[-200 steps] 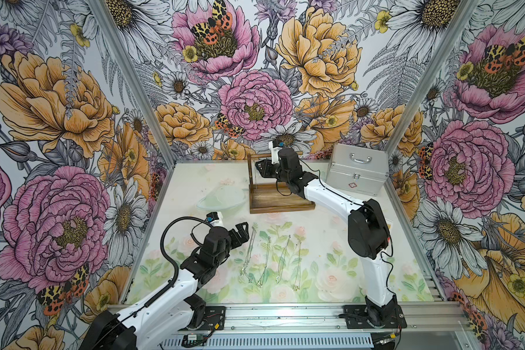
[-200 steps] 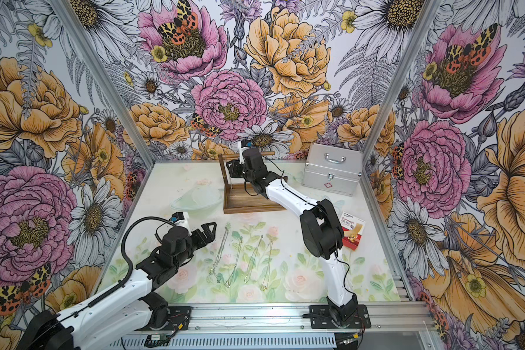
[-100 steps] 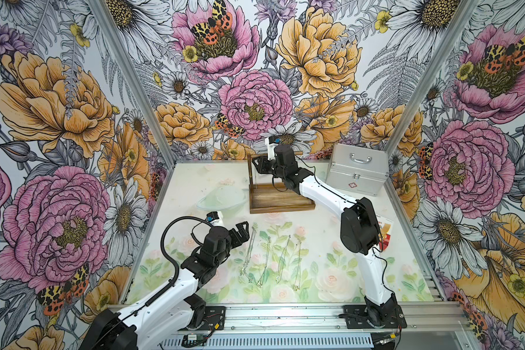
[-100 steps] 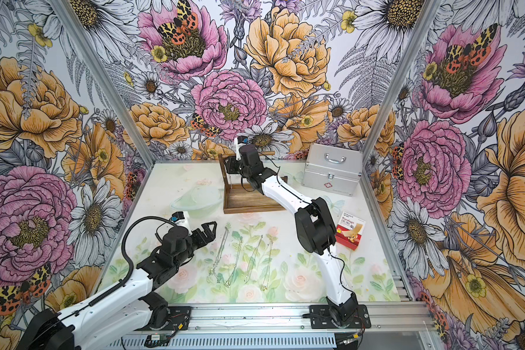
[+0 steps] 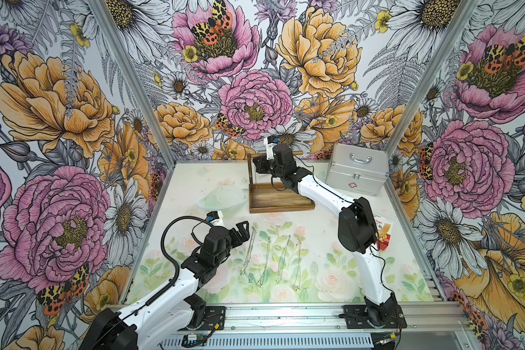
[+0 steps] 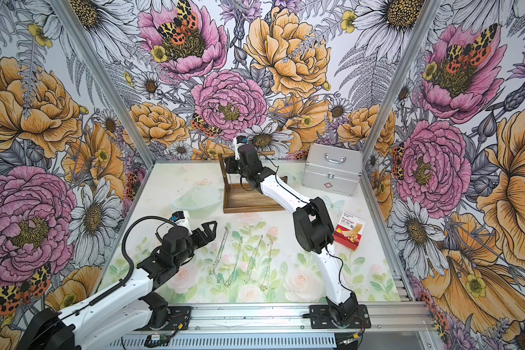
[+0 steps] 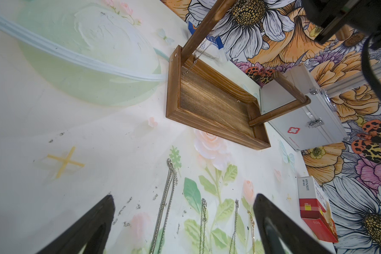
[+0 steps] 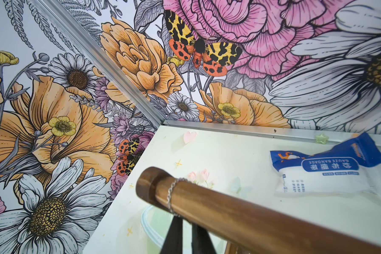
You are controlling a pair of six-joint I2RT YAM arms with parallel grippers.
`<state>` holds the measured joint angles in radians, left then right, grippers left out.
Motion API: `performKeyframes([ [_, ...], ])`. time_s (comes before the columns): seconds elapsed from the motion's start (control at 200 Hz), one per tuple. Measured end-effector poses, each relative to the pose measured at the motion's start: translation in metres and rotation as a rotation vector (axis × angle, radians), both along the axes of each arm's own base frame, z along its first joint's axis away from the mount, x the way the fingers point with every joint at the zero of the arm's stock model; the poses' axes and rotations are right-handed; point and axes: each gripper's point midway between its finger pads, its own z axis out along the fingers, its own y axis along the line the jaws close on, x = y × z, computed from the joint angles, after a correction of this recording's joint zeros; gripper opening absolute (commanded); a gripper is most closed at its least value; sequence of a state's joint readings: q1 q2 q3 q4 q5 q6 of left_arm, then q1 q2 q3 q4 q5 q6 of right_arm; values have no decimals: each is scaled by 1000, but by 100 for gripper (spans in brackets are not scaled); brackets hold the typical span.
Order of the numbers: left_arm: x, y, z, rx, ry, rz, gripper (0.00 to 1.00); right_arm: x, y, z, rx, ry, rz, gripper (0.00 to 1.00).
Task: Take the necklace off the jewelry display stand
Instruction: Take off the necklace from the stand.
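The brown wooden jewelry display stand (image 5: 281, 201) (image 6: 252, 203) (image 7: 213, 105) sits at the back of the table. A thin silver necklace (image 8: 172, 193) (image 7: 203, 47) (image 5: 256, 181) loops over the left end of its top rod and hangs down by the post. My right gripper (image 5: 256, 163) (image 6: 229, 165) (image 8: 186, 222) is just under that rod end, shut on the necklace chain. The rod hides its fingertips. My left gripper (image 5: 245, 233) (image 6: 212, 230) (image 7: 184, 198) hovers open and holds nothing. It is low over the table, beside several necklaces (image 5: 270, 257) (image 6: 243, 257) laid in a row.
A silver metal case (image 5: 356, 174) stands at the back right. A red bandage box (image 6: 349, 230) lies by the right arm's elbow. A pale green design is printed on the table left of the stand, and a blue-white gauze packet (image 8: 326, 171) lies behind it.
The right gripper has shifted a little towards the rod's left end and closed its jaws. The right arm's elbow moved left. The left arm has stayed still and open.
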<state>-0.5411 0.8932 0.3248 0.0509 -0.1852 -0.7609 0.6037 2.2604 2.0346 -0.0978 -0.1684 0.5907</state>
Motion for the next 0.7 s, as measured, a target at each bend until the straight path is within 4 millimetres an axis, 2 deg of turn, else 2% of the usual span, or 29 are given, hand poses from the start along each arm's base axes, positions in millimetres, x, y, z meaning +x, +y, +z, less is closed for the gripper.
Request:
performKeyframes([
  [0.09,0,-1,-1,2,3,-4,99,0,0,1,1,1,-3,0],
  [0.42,0,-2,-2,3,5,-5,99,2,-3,-2,-14,-3,-21,0],
  [0.555,0,-2,-3,4,7,-5,99,-1,-9,-11,-36,12,-35,0],
  [0.701,0,-2,-3,4,7,-5,99,-7,-18,-12,-58,15,-44,0],
])
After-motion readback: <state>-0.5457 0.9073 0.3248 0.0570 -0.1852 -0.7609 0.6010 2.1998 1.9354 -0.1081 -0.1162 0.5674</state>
